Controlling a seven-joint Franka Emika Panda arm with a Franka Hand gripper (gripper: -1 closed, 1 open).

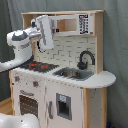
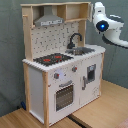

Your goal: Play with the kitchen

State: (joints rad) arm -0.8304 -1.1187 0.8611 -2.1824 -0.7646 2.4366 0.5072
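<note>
The kitchen [image 1: 70,95] is a toy one of pale wood and white panels. It has a black-and-red hob [image 1: 37,66], a sink [image 1: 72,74], a black tap [image 1: 85,59] and an oven door [image 1: 27,105]. In the second exterior view the kitchen [image 2: 37,90] also shows its grey hood [image 2: 49,21] and knobs [image 2: 57,76]. My gripper [image 1: 45,32] is up at the microwave, against its open white door. In the second exterior view my arm [image 2: 104,24] shows beside the kitchen's upper right corner.
A grey curtain [image 2: 10,50] hangs behind the kitchen. The floor is wood [image 2: 100,110]. A microwave panel with buttons [image 1: 84,22] sits in the upper shelf. The white arm's base [image 1: 17,120] fills the first exterior view's lower left corner.
</note>
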